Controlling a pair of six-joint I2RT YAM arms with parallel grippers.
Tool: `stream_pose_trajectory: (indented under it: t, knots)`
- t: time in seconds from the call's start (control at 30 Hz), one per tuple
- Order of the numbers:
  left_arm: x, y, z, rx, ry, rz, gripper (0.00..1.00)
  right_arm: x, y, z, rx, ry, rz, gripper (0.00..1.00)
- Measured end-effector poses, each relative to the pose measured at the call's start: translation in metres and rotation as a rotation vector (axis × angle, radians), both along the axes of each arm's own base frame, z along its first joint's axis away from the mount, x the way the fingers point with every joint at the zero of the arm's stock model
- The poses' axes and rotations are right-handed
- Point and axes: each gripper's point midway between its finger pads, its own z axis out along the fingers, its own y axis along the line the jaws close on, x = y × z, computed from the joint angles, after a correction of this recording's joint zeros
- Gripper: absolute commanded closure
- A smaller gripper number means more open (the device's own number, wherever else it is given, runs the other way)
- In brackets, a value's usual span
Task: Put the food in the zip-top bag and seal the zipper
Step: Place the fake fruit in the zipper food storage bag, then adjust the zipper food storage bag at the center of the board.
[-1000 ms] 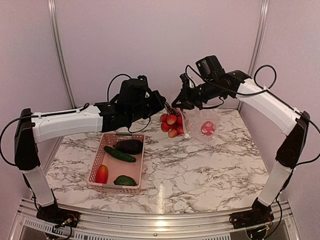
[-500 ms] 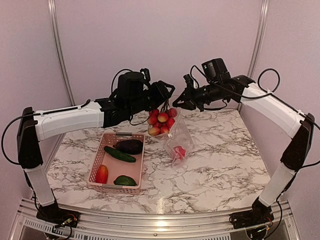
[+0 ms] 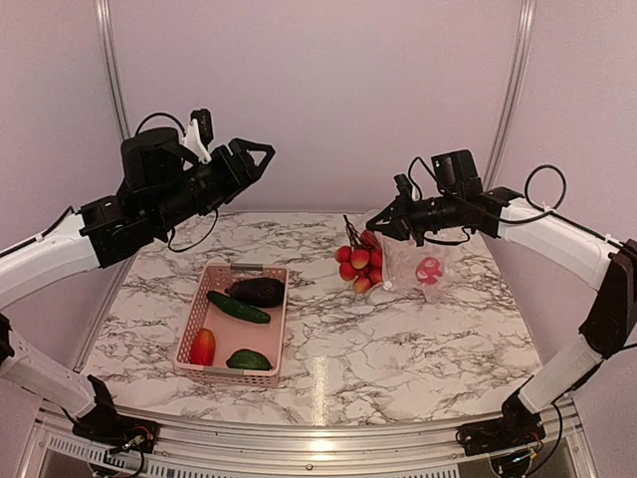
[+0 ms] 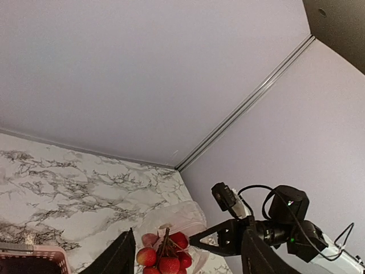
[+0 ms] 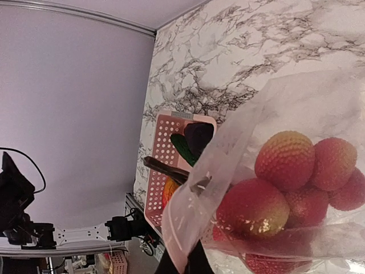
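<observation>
The clear zip-top bag (image 3: 423, 261) hangs at the back right with a red print on it. A bunch of red and yellow-red fruits (image 3: 359, 263) sits at its mouth; in the right wrist view they show through the plastic (image 5: 285, 185). My right gripper (image 3: 384, 225) is shut on the bag's mouth edge (image 5: 188, 260), where the pale zipper strip (image 5: 225, 154) runs. My left gripper (image 3: 251, 159) hangs high at the left, open and empty, its fingers (image 4: 117, 260) spread wide.
A pink basket (image 3: 195, 324) stands at the front left. It holds a dark eggplant (image 3: 259, 291), a cucumber (image 3: 239, 307), a red-yellow piece (image 3: 202, 347) and a green piece (image 3: 249, 359). The back wall and the corner rail stand close behind the bag.
My left gripper opened, let go of the fruit bunch and swung up and to the left. The bag and the bunch moved right and still hang from my right gripper.
</observation>
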Motion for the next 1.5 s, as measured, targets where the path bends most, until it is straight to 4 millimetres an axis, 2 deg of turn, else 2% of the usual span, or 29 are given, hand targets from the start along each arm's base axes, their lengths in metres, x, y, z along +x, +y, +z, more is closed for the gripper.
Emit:
stream_pose_trajectory:
  t: [0.07, 0.1, 0.2, 0.27, 0.3, 0.4, 0.67, 0.77, 0.9, 1.03, 1.27, 1.5]
  knots:
    - [0.004, -0.008, -0.058, 0.089, 0.088, -0.007, 0.41, -0.001, 0.001, -0.009, 0.001, 0.033, -0.003, 1.00]
    - [0.005, -0.015, -0.104, 0.162, 0.157, -0.019, 0.41, -0.001, 0.001, -0.009, 0.006, 0.038, -0.001, 1.00]
    - [-0.001, -0.022, -0.204, 0.320, 0.324, -0.049, 0.40, 0.000, 0.004, 0.000, 0.022, 0.025, 0.009, 1.00]
    - [-0.008, -0.023, -0.240, 0.375, 0.397, -0.067, 0.40, 0.001, 0.006, 0.011, 0.036, 0.004, 0.014, 1.00]
    - [-0.010, -0.025, -0.249, 0.382, 0.421, -0.078, 0.40, 0.002, 0.006, 0.018, 0.045, -0.010, 0.017, 1.00]
    - [-0.012, -0.036, -0.244, 0.330, 0.424, -0.118, 0.41, 0.003, 0.008, 0.030, 0.064, -0.036, 0.025, 1.00]
    - [-0.010, -0.056, -0.219, 0.205, 0.374, -0.177, 0.41, 0.003, 0.009, 0.030, 0.068, -0.031, 0.030, 1.00]
    - [-0.003, -0.065, -0.224, 0.193, 0.381, -0.188, 0.49, 0.003, 0.009, 0.029, 0.070, -0.023, 0.029, 1.00]
    - [0.002, -0.082, -0.246, 0.209, 0.422, -0.221, 0.57, 0.003, 0.009, 0.029, 0.074, -0.016, 0.025, 1.00]
    - [0.001, -0.093, -0.263, 0.203, 0.459, -0.262, 0.54, 0.003, 0.010, 0.030, 0.079, -0.016, 0.024, 1.00]
    - [0.001, -0.104, -0.256, 0.166, 0.447, -0.307, 0.53, 0.003, 0.011, 0.031, 0.089, -0.011, 0.023, 1.00]
    - [0.011, -0.115, -0.250, 0.149, 0.424, -0.313, 0.56, 0.002, 0.013, 0.029, 0.094, 0.000, 0.033, 1.00]
